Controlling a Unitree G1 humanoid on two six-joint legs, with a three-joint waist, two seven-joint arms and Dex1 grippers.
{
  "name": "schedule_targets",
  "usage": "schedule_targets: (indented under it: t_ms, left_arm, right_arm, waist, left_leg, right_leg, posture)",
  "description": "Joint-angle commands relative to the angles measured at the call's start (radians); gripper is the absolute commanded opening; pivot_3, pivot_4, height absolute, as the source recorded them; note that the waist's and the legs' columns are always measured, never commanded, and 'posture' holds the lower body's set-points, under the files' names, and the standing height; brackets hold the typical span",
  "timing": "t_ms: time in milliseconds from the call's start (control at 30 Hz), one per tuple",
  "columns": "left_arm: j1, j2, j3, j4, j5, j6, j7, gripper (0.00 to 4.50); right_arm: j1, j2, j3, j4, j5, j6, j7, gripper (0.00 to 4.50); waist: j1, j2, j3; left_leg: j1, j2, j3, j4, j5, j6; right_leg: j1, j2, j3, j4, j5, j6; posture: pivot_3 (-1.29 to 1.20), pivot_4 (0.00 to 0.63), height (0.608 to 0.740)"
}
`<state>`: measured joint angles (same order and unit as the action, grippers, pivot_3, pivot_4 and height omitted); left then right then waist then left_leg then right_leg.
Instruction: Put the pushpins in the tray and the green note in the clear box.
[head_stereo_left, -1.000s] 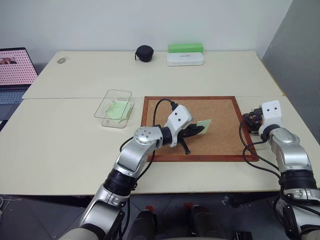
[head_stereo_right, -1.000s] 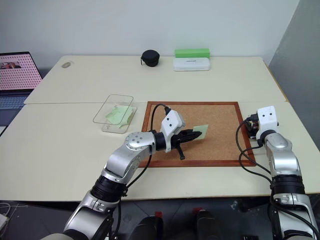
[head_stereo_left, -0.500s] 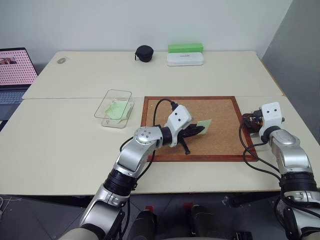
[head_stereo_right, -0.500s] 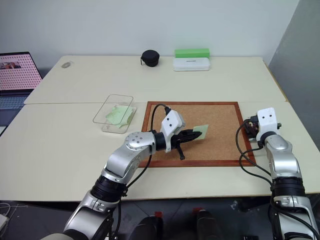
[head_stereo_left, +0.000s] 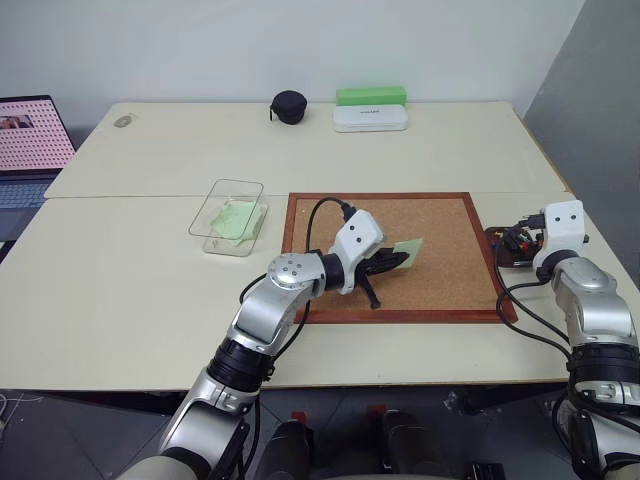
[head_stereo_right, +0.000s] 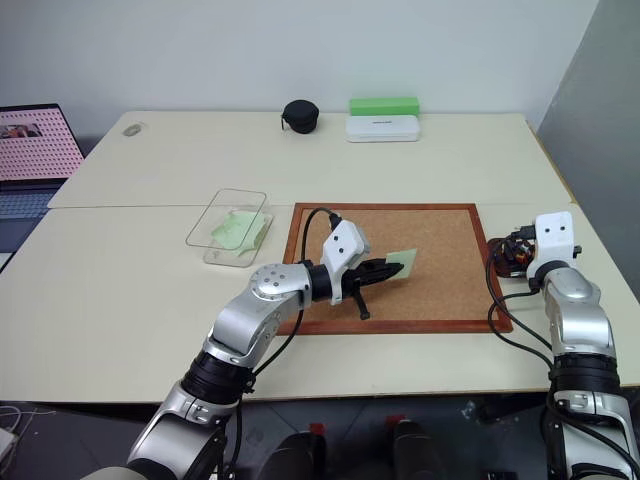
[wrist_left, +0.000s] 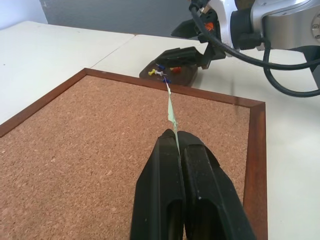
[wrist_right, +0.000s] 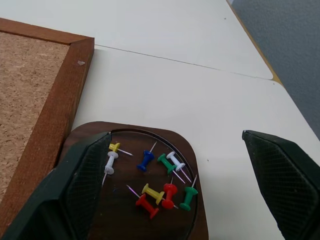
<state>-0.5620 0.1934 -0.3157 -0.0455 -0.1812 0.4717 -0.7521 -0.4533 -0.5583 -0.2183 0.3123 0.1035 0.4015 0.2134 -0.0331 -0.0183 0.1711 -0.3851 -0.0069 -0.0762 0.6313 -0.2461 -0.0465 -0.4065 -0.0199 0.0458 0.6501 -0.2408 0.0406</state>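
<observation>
My left fingers (wrist_left: 176, 145) are clenched flat on the green note (head_stereo_left: 407, 247), pinching just one edge so the thin, pale paper sticks out ahead of the tips, edge-on & a bit limp. It hangs over the cork board (head_stereo_left: 440, 270) w/o touching it, as far as I can tell; gripping the rim makes sense, since paper that flat on rough cork gives nothing else to catch.

The clear box (head_stereo_left: 229, 217) sits well off to the left of my left fingers, on the bench (head_stereo_left: 130, 270) just beside the board's wood frame. It's see-through plastic w/ rounded corners, & there's already something pale green lying in it (another sheet, prob., can't say for sure). So my guess: the note's next move is a swing leftward over that frame.

My right fingers (wrist_right: 175, 190) are spread wide, holding nothing, one on each side of the tray (wrist_right: 95, 210), hovering above it. The tray is a dark reddish-brown dish, smooth, rounded corners, sitting on the bench right against the board's right frame edge. The pushpins (wrist_right: 152, 182) lie loose inside it: red, blue, green, yellow, white plastic heads w/ thin metal points going every which way. Looks like the pin half is done.
</observation>
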Motion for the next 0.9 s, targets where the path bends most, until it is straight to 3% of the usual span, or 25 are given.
schedule_targets:
  t_ms: [33,133,267,500,667,833,900]
  left_arm:
    - [-0.004,0.000,0.006,-0.033,-0.003,-0.017,0.005,0.00]
    - [0.003,0.006,0.011,-0.044,-0.004,-0.008,0.009,0.00]
    - [0.004,-0.001,0.094,-0.048,-0.027,0.024,0.079,0.00]
    - [-0.074,0.000,0.310,0.042,0.095,-0.006,0.455,0.00]
    - [-0.123,0.027,0.449,0.075,0.199,0.003,0.740,0.00]
    - [-0.133,0.022,0.528,0.121,0.217,0.031,0.879,0.00]
    - [-0.129,0.013,0.541,0.128,0.197,0.040,0.881,0.40]
  right_arm:
    - [-0.001,0.001,-0.047,-0.104,0.055,-0.001,0.033,4.45]
    - [0.054,0.006,-0.031,-0.237,0.137,0.029,0.146,4.45]
    - [0.192,-0.003,0.022,-0.566,0.328,0.155,0.323,4.45]
    - [0.220,0.041,0.109,-0.878,0.496,0.302,0.323,4.45]
    - [0.133,0.096,0.160,-0.965,0.574,0.371,0.279,4.45]
    - [0.096,0.112,0.200,-0.957,0.581,0.376,0.282,4.45]
    - [0.092,0.114,0.205,-0.951,0.581,0.372,0.282,4.47]
  waist:
    - [0.000,0.000,0.000]
    - [0.000,0.000,0.000]
    - [0.002,0.001,0.000]
    - [0.000,0.001,0.000]
    - [0.000,0.000,0.001]
    - [0.013,-0.002,0.000]
    - [0.015,-0.003,0.001]
  left_leg:
    - [0.000,0.000,0.000,0.000,0.000,0.000]
    - [0.000,0.000,0.000,0.000,0.000,0.000]
    - [0.000,0.000,-0.002,0.000,0.000,0.000]
    - [0.000,0.000,-0.002,0.003,0.000,0.000]
    - [0.000,0.001,-0.003,0.003,0.000,0.000]
    - [-0.001,-0.001,-0.004,0.003,0.000,0.000]
    - [-0.002,-0.001,-0.004,0.004,0.000,0.000]
  right_leg:
    - [0.000,0.000,0.000,0.000,0.000,0.000]
    - [0.000,0.000,0.000,0.000,0.000,0.000]
    - [0.001,0.000,-0.001,0.000,0.000,0.000]
    - [0.001,0.000,-0.002,0.000,-0.003,0.005]
    - [0.001,0.001,-0.002,0.001,-0.003,0.006]
    - [0.001,-0.001,-0.004,0.000,-0.001,0.004]
    - [0.001,-0.001,-0.004,0.000,0.000,0.002]
  posture:
    - [0.00,0.150,0.740]
    - [0.00,0.150,0.740]
    - [0.00,0.150,0.740]
    - [0.00,0.150,0.740]
    - [0.00,0.150,0.740]
    - [0.00,0.150,0.740]
    - [0.00,0.150,0.740]
